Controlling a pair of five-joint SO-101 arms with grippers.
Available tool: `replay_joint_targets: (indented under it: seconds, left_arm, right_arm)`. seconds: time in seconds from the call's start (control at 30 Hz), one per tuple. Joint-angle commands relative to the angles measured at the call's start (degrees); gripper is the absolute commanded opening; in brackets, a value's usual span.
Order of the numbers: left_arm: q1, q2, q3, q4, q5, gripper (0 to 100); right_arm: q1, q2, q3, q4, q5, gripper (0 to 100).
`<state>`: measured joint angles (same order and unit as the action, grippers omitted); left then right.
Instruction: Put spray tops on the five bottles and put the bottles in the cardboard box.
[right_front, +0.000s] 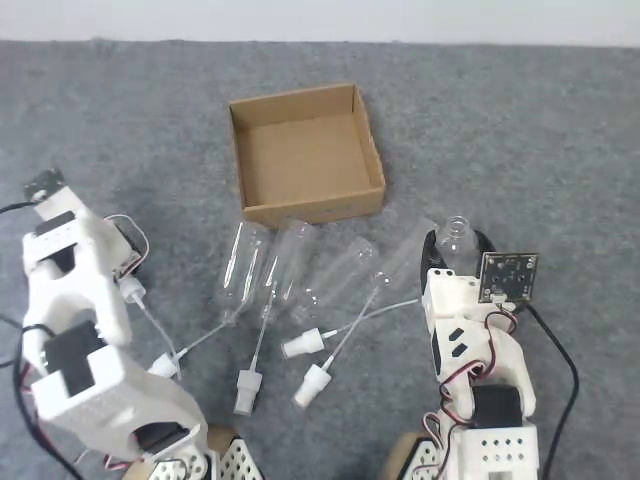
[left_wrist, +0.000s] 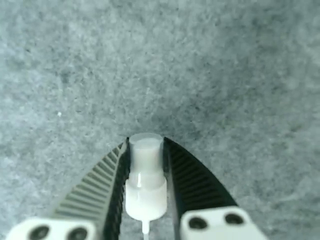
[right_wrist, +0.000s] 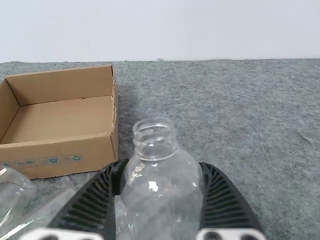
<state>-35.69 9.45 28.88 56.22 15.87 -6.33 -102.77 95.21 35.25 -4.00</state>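
Observation:
My left gripper (left_wrist: 145, 145) is shut on a white spray top (left_wrist: 145, 172), held over bare grey carpet; the same spray top (right_front: 131, 290) shows at the left of the table with its thin tube trailing. A clear, uncapped bottle (right_wrist: 159, 172) stands upright with my right gripper (right_wrist: 159, 182) shut around its shoulder; from above the bottle (right_front: 455, 236) is at the right. Several clear bottles (right_front: 288, 262) lie side by side in front of the cardboard box (right_front: 305, 150). Several loose spray tops (right_front: 247, 385) with tubes lie nearer the arms.
The open cardboard box (right_wrist: 60, 120) has nothing inside and sits at the back centre. Grey carpet covers the table. Open carpet stretches to the right of the box and behind it.

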Motion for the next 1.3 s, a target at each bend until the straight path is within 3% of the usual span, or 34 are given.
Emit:
replay_joint_targets:
  seconds: [0.0, 0.17, 0.4, 0.7, 0.93, 1.27]
  left_arm:
    - [0.26, -0.88, -5.67, -0.97, 0.26, 1]
    - [0.26, -0.88, -10.07, 1.14, 0.53, 1]
    - [0.35, -0.88, -17.10, 9.41, 7.65, 1]
    - [0.35, -5.98, -20.88, 15.91, 8.09, 1]
    - [0.26, -17.23, -20.79, 16.53, 7.82, 1]
    - [1.49, -19.08, -21.14, 17.49, 8.00, 1]
  right_arm:
    - [0.22, -1.19, 1.23, 0.04, 0.79, 7.1]
    - [0.22, -1.19, 1.23, -0.04, 0.79, 7.1]
    - [0.22, -1.19, 1.23, -0.04, 0.79, 7.1]
    - [0.22, -1.19, 1.23, -0.04, 0.79, 7.0]
    - [0.22, -1.19, 1.23, 0.04, 0.79, 7.0]
    - [0.31, -1.19, 1.23, 0.04, 0.79, 7.0]
